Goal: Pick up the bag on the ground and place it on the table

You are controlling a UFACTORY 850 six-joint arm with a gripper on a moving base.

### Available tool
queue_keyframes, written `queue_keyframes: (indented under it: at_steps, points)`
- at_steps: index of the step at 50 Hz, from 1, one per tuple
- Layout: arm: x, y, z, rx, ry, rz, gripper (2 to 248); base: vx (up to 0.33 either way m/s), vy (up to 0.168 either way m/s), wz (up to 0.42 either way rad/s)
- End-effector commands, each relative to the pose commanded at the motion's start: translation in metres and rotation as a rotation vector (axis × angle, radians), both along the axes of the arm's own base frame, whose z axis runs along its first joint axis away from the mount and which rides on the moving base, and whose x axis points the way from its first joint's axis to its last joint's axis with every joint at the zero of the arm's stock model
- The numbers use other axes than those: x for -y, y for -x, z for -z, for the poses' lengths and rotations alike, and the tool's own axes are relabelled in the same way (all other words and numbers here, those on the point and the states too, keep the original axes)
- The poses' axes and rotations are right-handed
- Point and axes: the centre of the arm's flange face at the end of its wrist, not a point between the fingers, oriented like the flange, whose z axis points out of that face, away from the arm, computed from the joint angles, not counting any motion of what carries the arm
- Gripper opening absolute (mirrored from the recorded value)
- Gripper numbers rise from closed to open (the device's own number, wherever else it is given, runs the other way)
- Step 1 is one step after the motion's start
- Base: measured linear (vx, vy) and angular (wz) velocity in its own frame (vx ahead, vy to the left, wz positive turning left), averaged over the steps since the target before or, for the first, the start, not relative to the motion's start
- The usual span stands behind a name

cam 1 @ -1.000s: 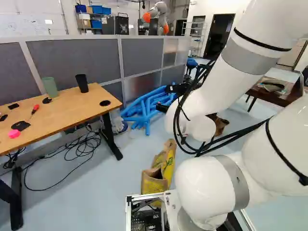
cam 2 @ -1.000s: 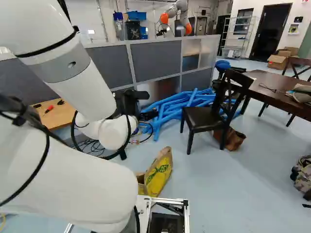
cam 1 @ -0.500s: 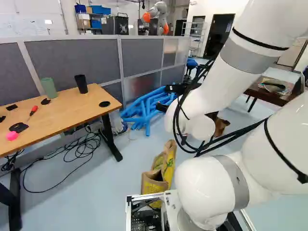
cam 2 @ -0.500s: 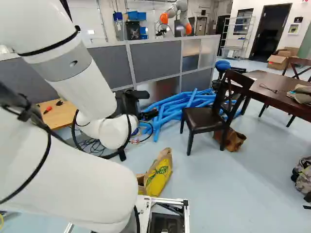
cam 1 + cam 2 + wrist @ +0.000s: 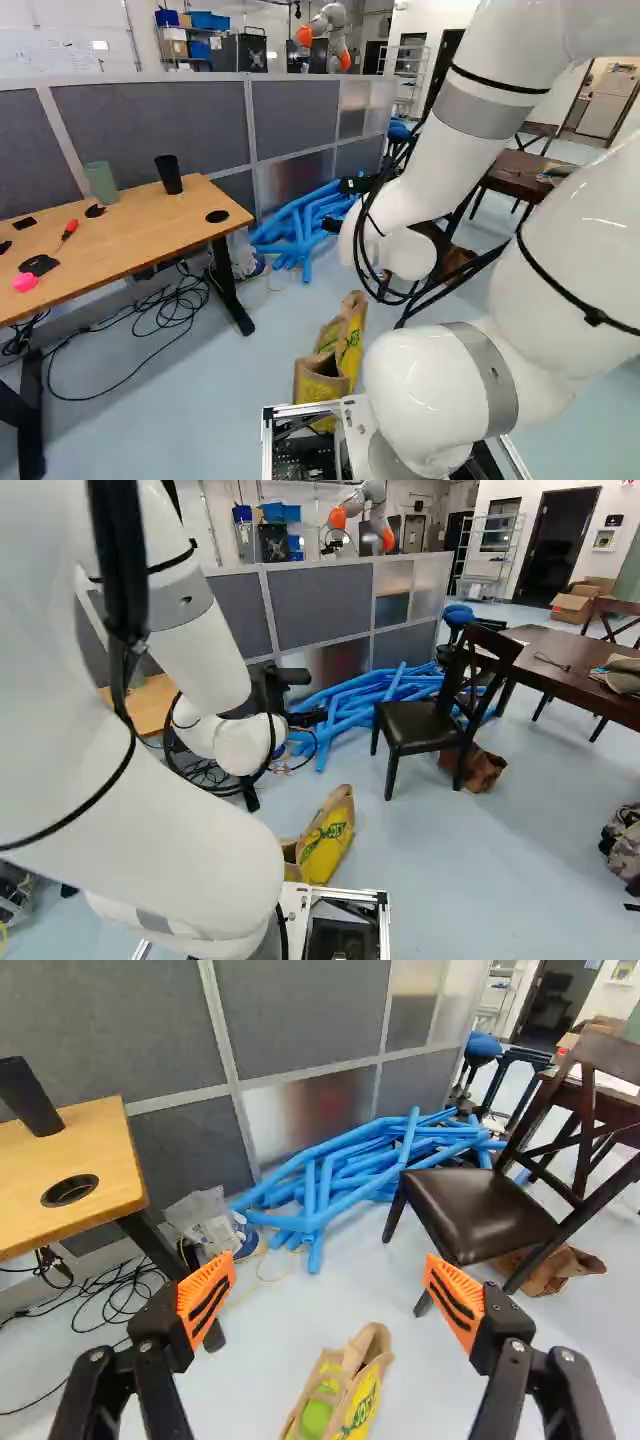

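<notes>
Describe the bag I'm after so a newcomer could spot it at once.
Find the grey partition, then the dark chair in front of it. On the floor, closer in than the chair, is a tan bag. Its yellow side with green markings sets it apart from the plain brown item by the chair's legs.

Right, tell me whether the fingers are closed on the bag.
No, the fingers stand wide apart, with the brown and yellow bag on the floor ahead of them.

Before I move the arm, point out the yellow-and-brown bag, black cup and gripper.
Yellow-and-brown bag [image 5: 326, 850]: right base view, its yellow side.
Black cup [image 5: 169, 175]: left base view, middle of its side.
Gripper [image 5: 330, 1260]: wrist view, midway between its fingertips.
</notes>
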Motion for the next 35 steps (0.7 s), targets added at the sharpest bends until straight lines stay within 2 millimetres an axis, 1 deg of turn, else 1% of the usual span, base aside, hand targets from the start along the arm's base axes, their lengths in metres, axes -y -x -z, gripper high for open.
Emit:
queue_keyframes:
  at_steps: [23, 35]
  points:
    - [0.0, -0.04, 0.026, -0.139, 0.0, -0.001, 247, 0.0, 0.0, 0.0]
    - [-0.003, -0.054, 0.042, -0.21, 0.001, -0.009, 247, 0.0, 0.0, 0.0]
